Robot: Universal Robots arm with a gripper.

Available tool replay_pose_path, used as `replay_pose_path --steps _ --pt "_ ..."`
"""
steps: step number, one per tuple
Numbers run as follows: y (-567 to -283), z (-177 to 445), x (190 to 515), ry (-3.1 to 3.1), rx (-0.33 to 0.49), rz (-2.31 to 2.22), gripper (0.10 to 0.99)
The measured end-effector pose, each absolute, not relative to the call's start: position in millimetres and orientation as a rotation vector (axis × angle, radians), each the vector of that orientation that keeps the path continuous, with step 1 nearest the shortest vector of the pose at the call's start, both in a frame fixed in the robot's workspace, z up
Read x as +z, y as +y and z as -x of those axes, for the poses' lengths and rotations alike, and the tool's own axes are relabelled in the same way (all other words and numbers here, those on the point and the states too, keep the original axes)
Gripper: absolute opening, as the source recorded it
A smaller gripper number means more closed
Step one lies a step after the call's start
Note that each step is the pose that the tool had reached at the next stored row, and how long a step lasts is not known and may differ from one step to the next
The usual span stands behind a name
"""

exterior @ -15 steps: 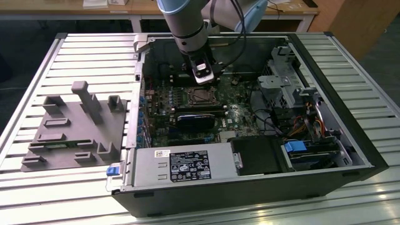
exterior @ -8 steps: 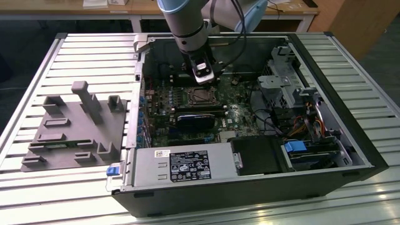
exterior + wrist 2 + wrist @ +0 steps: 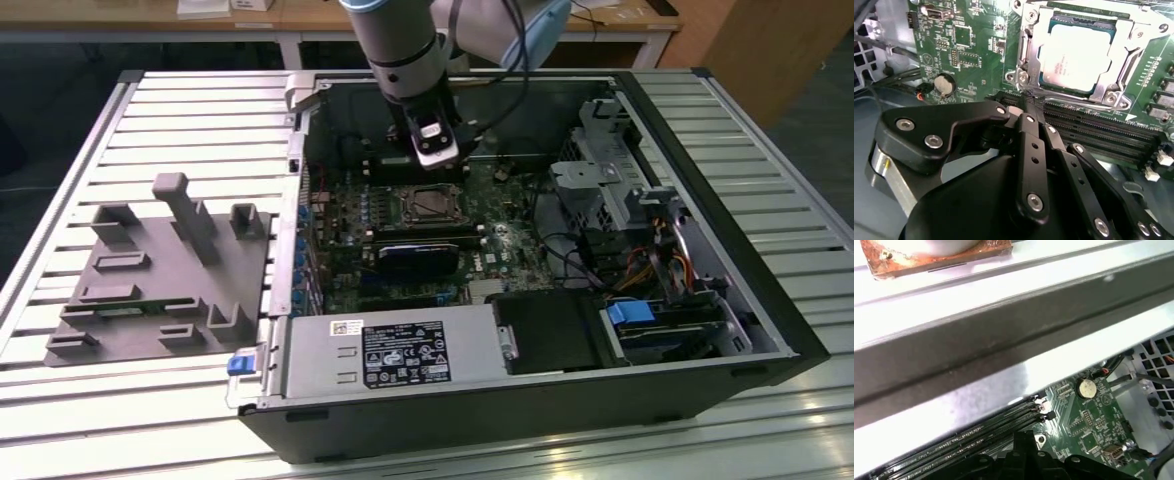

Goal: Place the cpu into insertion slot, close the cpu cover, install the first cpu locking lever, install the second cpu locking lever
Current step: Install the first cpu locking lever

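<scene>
The gripper [image 3: 1027, 101], fingers pressed together with nothing seen between them, is held over the memory slots [image 3: 1094, 132], just beside a corner of the insertion slot [image 3: 430, 203]. The cpu [image 3: 1076, 55] is seated there, near the middle of the motherboard [image 3: 964, 55], and the cpu cover [image 3: 1114, 94] appears lowered around it. The locking-lever step is judged to be in hand, and a fine, precise push at the slot's rim is called for.
</scene>
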State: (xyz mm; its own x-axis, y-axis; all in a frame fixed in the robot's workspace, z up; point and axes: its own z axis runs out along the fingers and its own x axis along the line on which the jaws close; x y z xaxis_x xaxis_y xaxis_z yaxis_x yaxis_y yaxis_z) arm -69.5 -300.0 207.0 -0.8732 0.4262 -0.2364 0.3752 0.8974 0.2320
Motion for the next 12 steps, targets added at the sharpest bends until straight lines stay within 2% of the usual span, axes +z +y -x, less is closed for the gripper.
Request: replay_pose_path --steps 12 --pt "-300.0 66.5 207.6 2.866 0.238 -0.626 0.102"
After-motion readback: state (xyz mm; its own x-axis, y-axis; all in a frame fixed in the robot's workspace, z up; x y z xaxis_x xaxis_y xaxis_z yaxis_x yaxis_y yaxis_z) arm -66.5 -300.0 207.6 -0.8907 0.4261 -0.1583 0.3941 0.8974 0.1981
